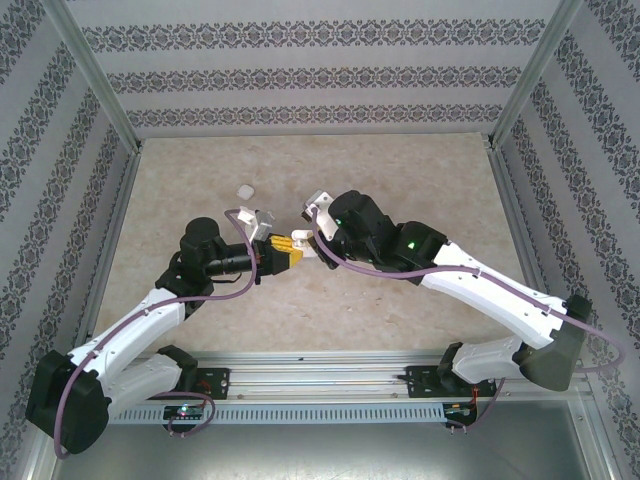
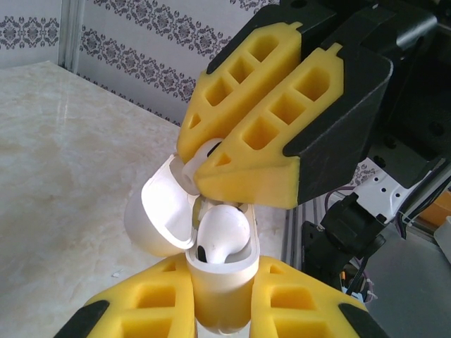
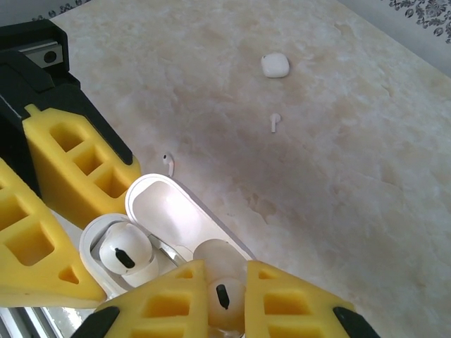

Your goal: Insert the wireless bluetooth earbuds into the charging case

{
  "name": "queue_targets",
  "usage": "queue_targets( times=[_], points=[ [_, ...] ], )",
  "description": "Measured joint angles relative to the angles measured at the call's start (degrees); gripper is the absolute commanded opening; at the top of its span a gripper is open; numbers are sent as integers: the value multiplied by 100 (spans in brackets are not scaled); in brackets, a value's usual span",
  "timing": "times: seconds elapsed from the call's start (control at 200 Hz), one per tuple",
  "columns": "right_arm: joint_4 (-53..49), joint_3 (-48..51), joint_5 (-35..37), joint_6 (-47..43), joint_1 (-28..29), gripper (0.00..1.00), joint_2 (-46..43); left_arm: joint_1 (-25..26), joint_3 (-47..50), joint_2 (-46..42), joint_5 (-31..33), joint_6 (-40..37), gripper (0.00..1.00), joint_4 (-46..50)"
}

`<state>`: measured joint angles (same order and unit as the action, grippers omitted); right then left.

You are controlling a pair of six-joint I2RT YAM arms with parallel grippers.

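Earbuds number two in the left wrist view. The seated earbud (image 2: 224, 236) rests with its round head up in a well of the open charging case (image 2: 218, 285). The left gripper (image 2: 220, 306) is clamped on the case body from both sides, and the lid (image 2: 156, 215) hangs open to the left. Above it is the right gripper (image 2: 201, 165), its yellow fingers (image 2: 246, 134) closed on the held earbud (image 2: 203, 153), just over the case mouth. We cannot tell if this one touches the case.

In the right wrist view the right gripper (image 3: 224, 285) pinches the held earbud (image 3: 215, 257) between its two pads, just beside the inner face of the lid (image 3: 173, 215). The seated earbud (image 3: 125, 252) lies in the charging case (image 3: 91, 239), and the left gripper's fingers (image 3: 67, 162) press on the case from two sides. On the marble-pattern table (image 3: 338, 176) we see two loose earbuds, one (image 3: 168, 162) near the lid and one (image 3: 275, 122) farther away. Beyond them lies a closed white case (image 3: 275, 65), well apart from both grippers.

In the top view the arms meet over the middle of the table (image 1: 420, 180). The left gripper (image 1: 285, 250) and right gripper (image 1: 312, 245) are tip to tip. The charging case (image 1: 299, 241) is a small white patch between them. The closed white case (image 1: 244, 189) lies near the left wrist.
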<state>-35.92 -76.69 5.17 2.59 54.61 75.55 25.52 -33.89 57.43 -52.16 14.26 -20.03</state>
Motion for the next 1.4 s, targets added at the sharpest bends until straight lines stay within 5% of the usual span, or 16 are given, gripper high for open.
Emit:
queue_targets(
  times=[1.404],
  points=[
    [-826, -898, -1453, 1263, -577, 41, 503, 0, 50, 81, 52, 129, 0, -409]
  ],
)
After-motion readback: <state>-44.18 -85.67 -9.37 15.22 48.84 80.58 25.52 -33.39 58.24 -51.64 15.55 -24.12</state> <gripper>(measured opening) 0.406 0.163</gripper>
